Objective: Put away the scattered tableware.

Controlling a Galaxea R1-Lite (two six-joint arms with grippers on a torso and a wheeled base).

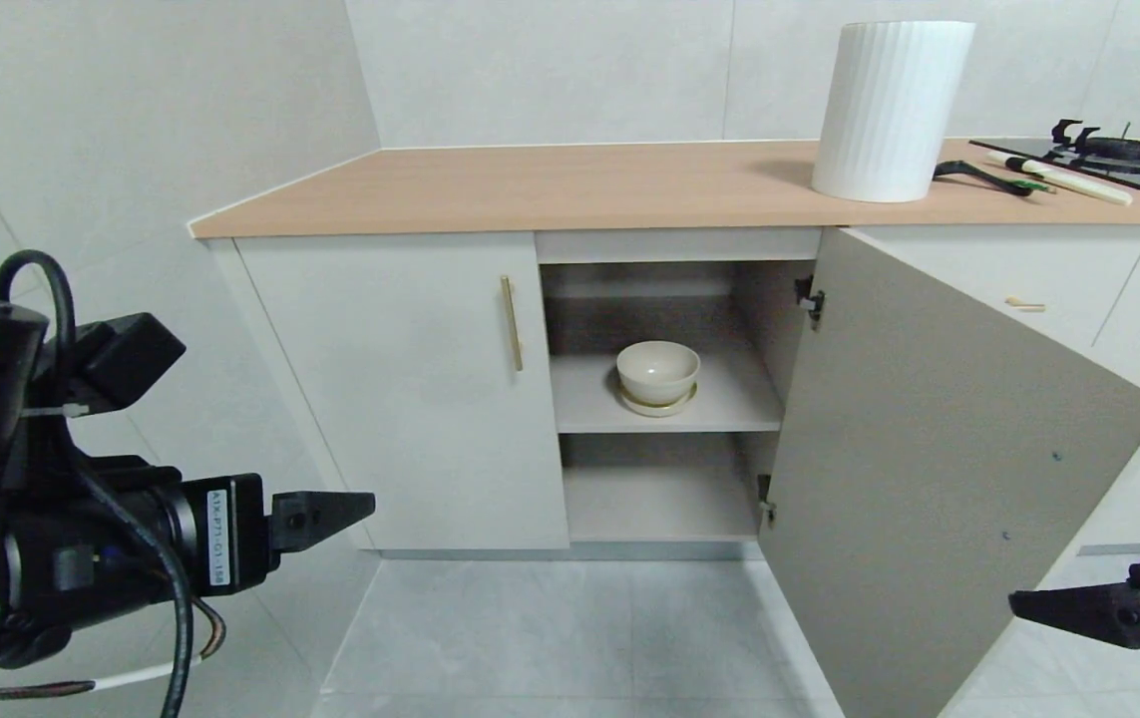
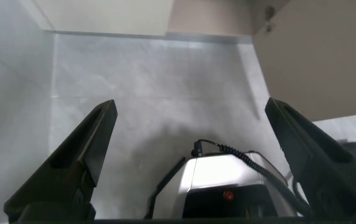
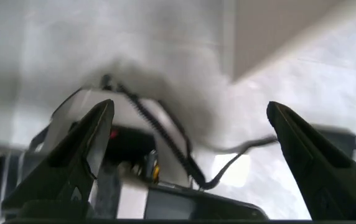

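Your bowl sits on its plate on the upper shelf, so that part looks done. Left tool and right tool gape wide, empty. The cabinet door hangs open, and utensils on the far-right bench probably remain.

1 bowl, 1 saucer, 1 canister
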